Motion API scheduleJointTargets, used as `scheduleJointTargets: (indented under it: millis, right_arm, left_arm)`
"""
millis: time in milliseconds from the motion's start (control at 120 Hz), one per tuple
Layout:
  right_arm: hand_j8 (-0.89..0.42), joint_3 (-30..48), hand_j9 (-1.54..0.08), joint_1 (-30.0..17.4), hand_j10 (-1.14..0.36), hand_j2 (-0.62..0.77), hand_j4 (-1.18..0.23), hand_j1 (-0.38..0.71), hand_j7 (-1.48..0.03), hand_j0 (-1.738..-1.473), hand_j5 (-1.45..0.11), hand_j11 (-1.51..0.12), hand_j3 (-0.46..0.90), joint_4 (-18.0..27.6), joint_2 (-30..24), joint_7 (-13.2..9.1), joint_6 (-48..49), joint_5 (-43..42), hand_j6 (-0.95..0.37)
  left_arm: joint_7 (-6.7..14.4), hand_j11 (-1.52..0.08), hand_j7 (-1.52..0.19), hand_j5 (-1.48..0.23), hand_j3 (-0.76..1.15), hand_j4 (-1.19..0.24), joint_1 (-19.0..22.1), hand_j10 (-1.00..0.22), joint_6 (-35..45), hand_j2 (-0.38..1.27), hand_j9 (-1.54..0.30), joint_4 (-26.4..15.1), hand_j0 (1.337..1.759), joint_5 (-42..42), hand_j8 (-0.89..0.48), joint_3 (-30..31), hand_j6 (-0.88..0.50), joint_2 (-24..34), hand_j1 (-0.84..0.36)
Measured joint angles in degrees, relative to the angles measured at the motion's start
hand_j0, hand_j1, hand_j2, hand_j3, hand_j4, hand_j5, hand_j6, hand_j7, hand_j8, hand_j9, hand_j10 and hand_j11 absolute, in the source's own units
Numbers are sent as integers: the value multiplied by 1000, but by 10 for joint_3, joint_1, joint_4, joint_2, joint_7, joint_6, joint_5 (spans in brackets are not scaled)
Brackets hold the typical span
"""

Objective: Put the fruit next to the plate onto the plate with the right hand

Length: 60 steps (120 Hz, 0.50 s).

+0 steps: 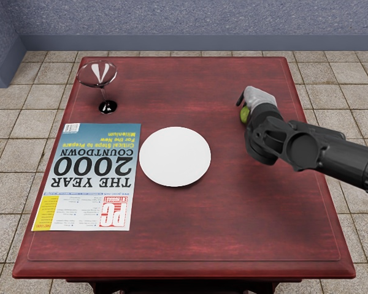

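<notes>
A white round plate [175, 156] lies near the middle of the dark red table [233, 208]. To its right, a small green fruit [244, 114] peeks out from under my right hand [255, 101]. The right arm [313, 150] comes in from the right edge, and its grey hand sits directly over the fruit and hides most of it. From here I cannot see whether the hand grips the fruit or only covers it. The fruit and hand are well to the right of the plate, apart from its rim.
A magazine [89, 177] lies flat on the table's left side, touching the plate's left edge region. A tilted martini glass [100, 82] stands at the back left. Tiled floor surrounds the table.
</notes>
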Motion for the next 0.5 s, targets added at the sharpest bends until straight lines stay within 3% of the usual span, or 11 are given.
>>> scheduleJointTargets:
  millis: [258,500]
  right_arm:
    - [-281,6,-716,32,-528,23,-521,204,-704,-1656,-729,-715,0,0,-4,0,22,54,-395]
    - [-249,79,-752,46,-512,47,-536,217,-734,-1657,-769,-753,1,3,-2,0,88,73,-371]
  left_arm:
    - [0,0,0,0,0,0,0,0,0,0,0,0,1658,0,0,0,0,0,349]
    - [0,0,0,0,0,0,0,0,0,0,0,0,1658,0,0,0,0,0,349]
